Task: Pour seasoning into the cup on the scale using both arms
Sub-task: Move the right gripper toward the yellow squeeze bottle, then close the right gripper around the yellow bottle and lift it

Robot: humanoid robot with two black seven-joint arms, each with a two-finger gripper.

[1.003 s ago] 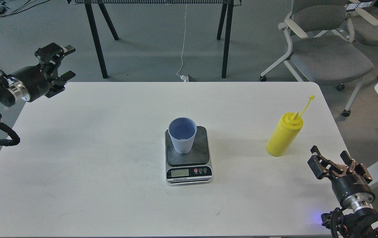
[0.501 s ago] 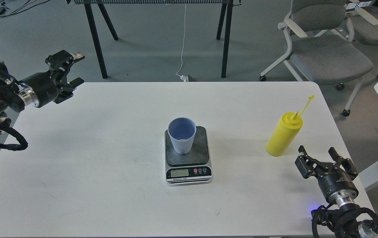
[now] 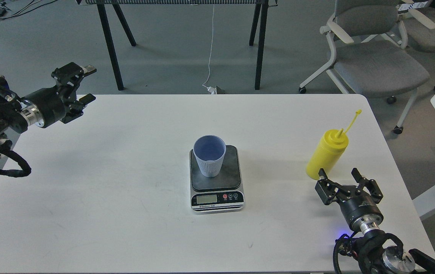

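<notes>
At the centre of the frame the cup (image 3: 209,155) stands upright on the scale (image 3: 216,179), on the white table (image 3: 126,182). The seasoning (image 3: 327,154) stands upright at the right. Just below it, the right gripper (image 3: 339,175) hovers with fingers (image 3: 322,174) spread apart, not touching. At upper left, the left gripper (image 3: 84,84) has its fingers apart, holding nothing.

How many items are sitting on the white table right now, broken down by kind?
Squeeze bottles: 1, the yellow seasoning, standing upright near the right gripper.
Cups: 1, the blue-grey cup, standing on the scale.
Scales: 1, the scale, mid-table.
Total: 3 items. Both grippers are open and hold nothing; the left gripper is at the far left corner.
</notes>
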